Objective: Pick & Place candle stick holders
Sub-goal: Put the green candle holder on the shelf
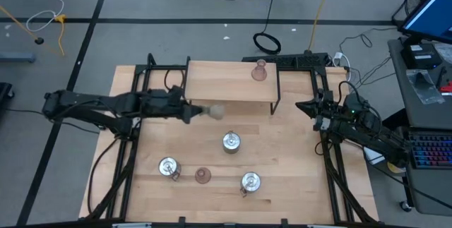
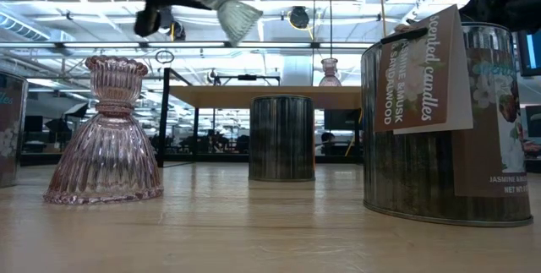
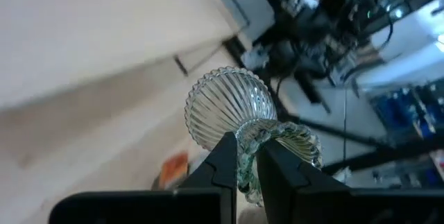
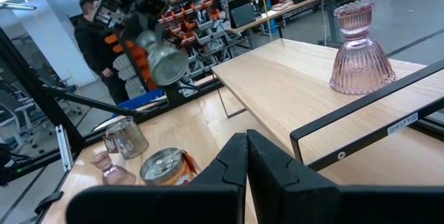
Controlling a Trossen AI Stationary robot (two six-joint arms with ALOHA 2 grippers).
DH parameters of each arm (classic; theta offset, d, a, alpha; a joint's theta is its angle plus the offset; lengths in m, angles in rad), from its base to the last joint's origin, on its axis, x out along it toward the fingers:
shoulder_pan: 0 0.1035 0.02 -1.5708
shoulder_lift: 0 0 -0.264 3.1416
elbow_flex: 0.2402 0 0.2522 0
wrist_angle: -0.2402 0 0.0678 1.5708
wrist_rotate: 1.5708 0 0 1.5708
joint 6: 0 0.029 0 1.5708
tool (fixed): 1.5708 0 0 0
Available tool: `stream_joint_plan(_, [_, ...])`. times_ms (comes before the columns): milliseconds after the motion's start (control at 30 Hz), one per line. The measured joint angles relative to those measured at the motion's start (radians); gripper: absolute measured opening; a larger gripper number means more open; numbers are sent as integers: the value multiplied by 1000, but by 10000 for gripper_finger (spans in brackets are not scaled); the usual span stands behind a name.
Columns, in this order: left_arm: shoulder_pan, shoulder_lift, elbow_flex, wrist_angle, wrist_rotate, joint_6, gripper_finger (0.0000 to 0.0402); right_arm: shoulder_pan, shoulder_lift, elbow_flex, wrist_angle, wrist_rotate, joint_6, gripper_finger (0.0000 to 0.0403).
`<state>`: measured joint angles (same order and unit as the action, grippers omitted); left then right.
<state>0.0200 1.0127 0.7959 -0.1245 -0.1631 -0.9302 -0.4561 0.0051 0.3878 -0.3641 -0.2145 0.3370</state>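
Note:
My left gripper (image 1: pixel 200 111) is shut on an olive-green glass candle stick holder (image 1: pixel 216 110), lifted in the air at the near edge of a raised wooden shelf (image 1: pixel 229 90). A pinkish holder (image 1: pixel 259 71) stands on that shelf. On the table stand three round candle tins with silver lids and another pinkish glass holder (image 1: pixel 203 176), upright on its wide base. My right gripper (image 1: pixel 314 108) waits shut at the table's right side, touching nothing. My left gripper pinches the green holder at its narrow cup end, on the ruffled rim (image 3: pixel 272 135). One finger (image 3: pixel 283 175) seems to be inside the cup's mouth and the other (image 3: pixel 225 165) outside. The holder sticks out ahead of the fingers, lying nearly level, bell base (image 3: pixel 225 105) pointing away, clear of table and shelf.
The shelf stands on black metal legs (image 1: pixel 275 101) at the table's far middle. Black frame rails (image 1: pixel 131 150) run along the table's left and right sides. A person (image 4: pixel 90 37) stands in the room beyond the table. Bare wood lies between shelf and tins.

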Motion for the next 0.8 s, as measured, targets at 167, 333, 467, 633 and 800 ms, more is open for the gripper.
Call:
stream_joint_plan(167, [52,59,58,29,-2,57,33,0,0,0,0,2,17,0])
stream_joint_plan(333, [93,163,237,-101,33,172,33,0,0,0,-6,2,18,0])
stream_joint_plan(467, [115,259,395,-285,34,249,33,0,0,0,0,3,18,0])
stream_joint_plan(633, [131,365,576,-435,34,342,33,0,9,0,95,1,15,0])
stream_joint_plan(800, [150,453,699,-492,50,423,33,0,58,0,214,-13,-35,0])
